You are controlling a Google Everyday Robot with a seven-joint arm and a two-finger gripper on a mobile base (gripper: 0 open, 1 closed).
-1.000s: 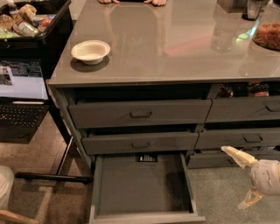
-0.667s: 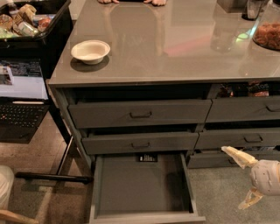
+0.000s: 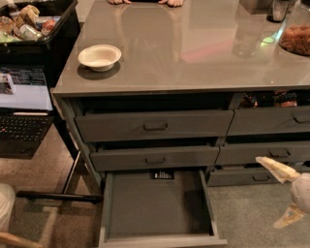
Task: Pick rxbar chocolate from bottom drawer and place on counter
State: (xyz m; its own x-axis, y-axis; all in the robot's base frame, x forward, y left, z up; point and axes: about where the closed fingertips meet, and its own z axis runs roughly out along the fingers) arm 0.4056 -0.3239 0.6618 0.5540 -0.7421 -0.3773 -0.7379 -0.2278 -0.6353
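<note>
The bottom drawer (image 3: 155, 206) of the left stack stands pulled out, its flat grey floor bare. The rxbar chocolate (image 3: 163, 175), a small black bar with white lettering, lies at the very back of the drawer floor, partly under the drawer above. The glossy grey-brown counter (image 3: 193, 48) spans the top of the cabinet. My gripper (image 3: 286, 193) is at the right edge, low, in front of the right-hand drawers and well right of the open drawer. Its two pale fingers are spread wide apart with nothing between them.
A white bowl (image 3: 100, 56) sits on the counter's left side. A jar of snacks (image 3: 295, 36) and a glass (image 3: 244, 34) stand at the counter's right. A laptop (image 3: 22, 106) and a black bin of items (image 3: 34, 24) are to the left. Someone's hands (image 3: 145, 2) rest at the counter's far edge.
</note>
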